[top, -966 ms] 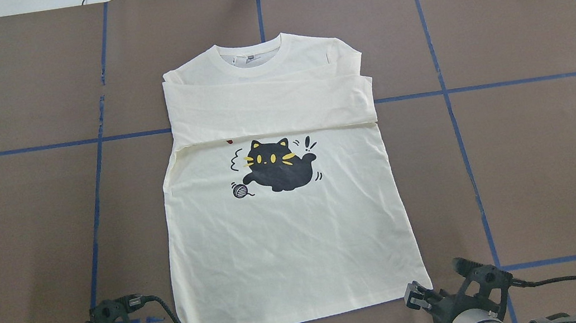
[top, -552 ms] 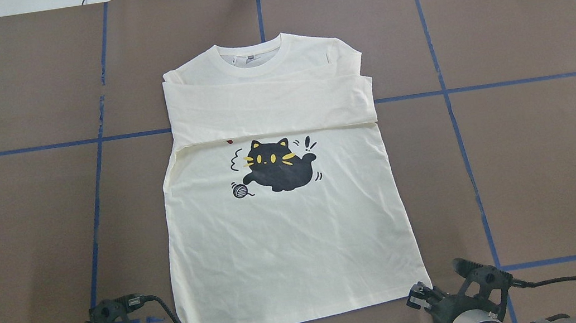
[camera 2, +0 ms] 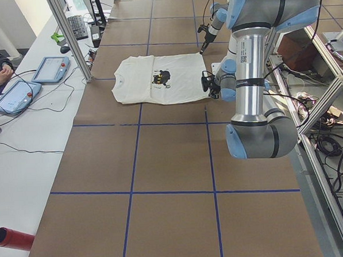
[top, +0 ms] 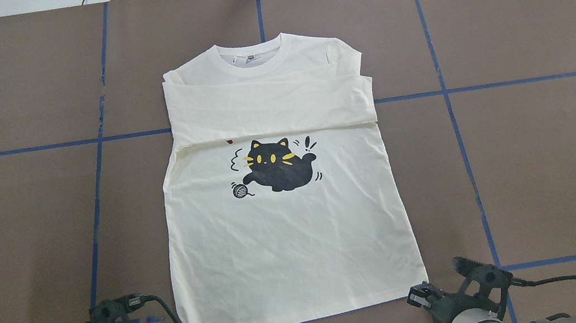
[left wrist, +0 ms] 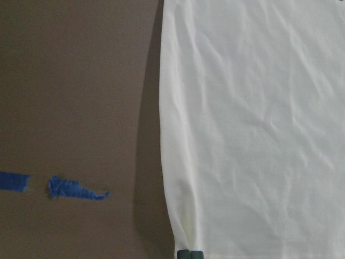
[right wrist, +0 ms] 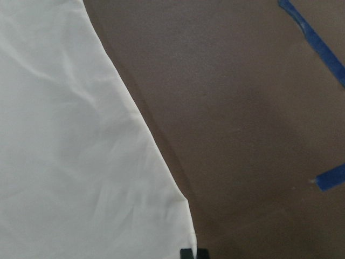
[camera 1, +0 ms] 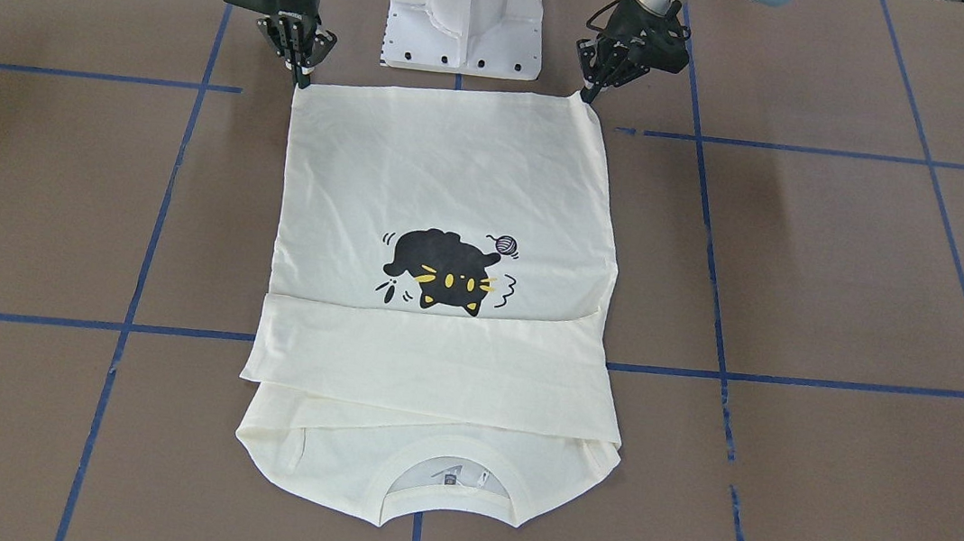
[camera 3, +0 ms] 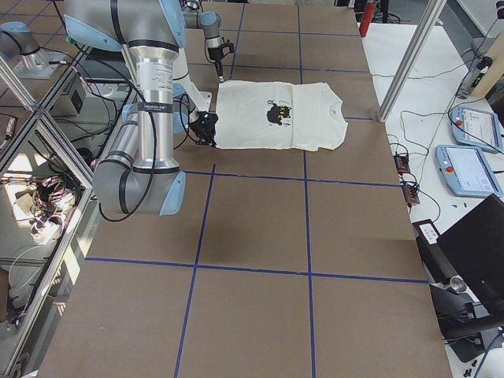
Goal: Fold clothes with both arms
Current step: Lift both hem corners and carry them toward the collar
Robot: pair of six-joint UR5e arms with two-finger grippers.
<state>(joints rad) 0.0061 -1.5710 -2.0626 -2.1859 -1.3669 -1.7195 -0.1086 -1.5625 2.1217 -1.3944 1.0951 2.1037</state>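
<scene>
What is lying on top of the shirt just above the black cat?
Folded sleeves of the shirt lie across it there. They hide the print underneath; only a tiny red speck peeks out.

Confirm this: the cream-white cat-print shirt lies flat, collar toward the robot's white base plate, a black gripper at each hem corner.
No. The front-facing view shows the collar of the cream-white cat-print shirt pointing away from the white base plate; its hem lies toward it. The rest holds.
</scene>
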